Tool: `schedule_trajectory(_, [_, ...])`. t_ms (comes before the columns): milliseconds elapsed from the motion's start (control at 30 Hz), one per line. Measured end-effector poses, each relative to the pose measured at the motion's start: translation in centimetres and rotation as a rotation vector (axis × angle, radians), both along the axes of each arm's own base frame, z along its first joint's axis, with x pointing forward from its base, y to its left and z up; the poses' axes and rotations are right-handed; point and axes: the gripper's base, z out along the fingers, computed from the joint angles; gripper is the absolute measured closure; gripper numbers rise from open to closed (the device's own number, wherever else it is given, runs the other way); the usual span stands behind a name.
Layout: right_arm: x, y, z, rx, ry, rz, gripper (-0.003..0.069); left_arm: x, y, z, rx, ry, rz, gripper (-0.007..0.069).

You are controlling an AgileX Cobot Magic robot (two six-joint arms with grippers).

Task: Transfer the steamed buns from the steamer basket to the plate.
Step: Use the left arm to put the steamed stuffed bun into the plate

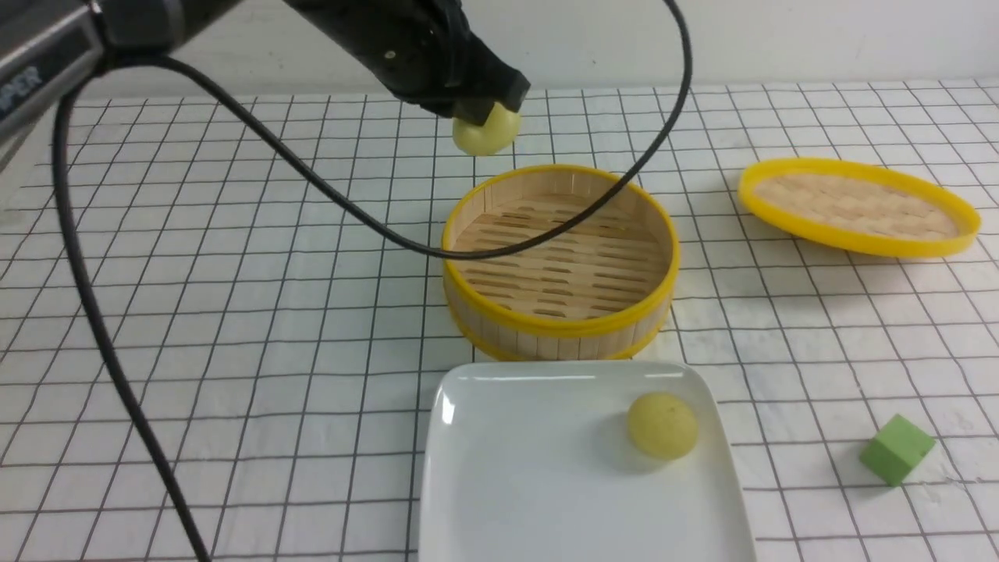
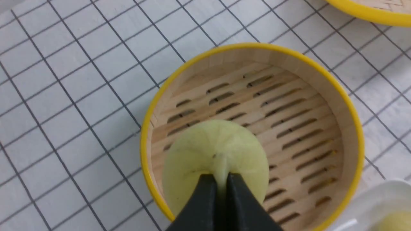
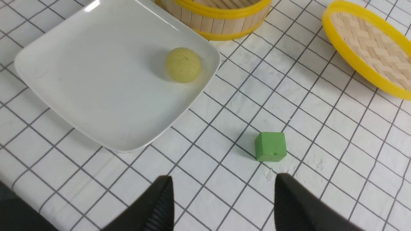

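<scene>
Black left claw (image 2: 221, 181) half-hides its pinched bun (image 2: 212, 147).

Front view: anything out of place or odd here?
Two things. A stray green cube sits on the table right of the plate. The left arm's cable sags across the steamer basket opening in this view. Nothing spilled or broken; the left gripper pinches one bun by its top.
</scene>
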Motion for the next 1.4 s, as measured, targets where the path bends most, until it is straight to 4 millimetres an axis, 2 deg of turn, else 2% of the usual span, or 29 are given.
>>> schedule_trajectory(100, [0.0, 0.0, 0.0, -0.001, -0.001, 0.001, 0.0234, -2.2, 0.3, 1.2, -0.026, 0.106, -0.037, 0.0602])
schedule_trajectory(267, [0.0, 0.0, 0.0, -0.010, -0.006, 0.009, 0.0234, -4.3, 0.2, 2.0, -0.064, 0.241, -0.106, 0.0602])
schedule_trajectory(433, [0.0, 0.0, 0.0, -0.012, -0.006, 0.011, 0.0234, -5.1, -0.7, 1.6, -0.123, 0.305, -0.178, 0.0602])
schedule_trajectory(533, [0.0, 0.0, 0.0, -0.013, -0.006, 0.011, 0.0234, -6.1, -1.7, -0.1, -0.099, 0.365, -0.206, 0.0602])
schedule_trajectory(600, [0.0, 0.0, 0.0, -0.012, -0.006, 0.012, 0.0234, -7.5, -3.0, -3.0, -0.029, 0.444, -0.241, 0.0602])
schedule_trajectory(667, [0.0, 0.0, 0.0, -0.012, -0.006, 0.012, 0.0234, -8.2, -3.5, -4.2, 0.012, 0.468, -0.257, 0.0602])
schedule_trajectory(700, [0.0, 0.0, 0.0, -0.012, -0.006, 0.012, 0.0234, -9.0, -4.0, -6.1, 0.059, 0.494, -0.267, 0.0602])
schedule_trajectory(900, [0.0, 0.0, 0.0, -0.014, -0.002, 0.013, 0.0234, -9.6, -4.8, -10.9, 0.091, 0.406, -0.240, 0.0601])
schedule_trajectory(1100, [-0.1, 0.0, -0.1, -0.018, 0.000, 0.015, 0.0234, -9.3, -4.3, -13.5, 0.094, 0.311, -0.193, 0.0599])
schedule_trajectory(1400, [-0.1, 0.0, -0.1, -0.019, -0.001, 0.018, 0.0234, -8.7, -4.4, -15.2, 0.108, 0.277, -0.188, 0.0594])
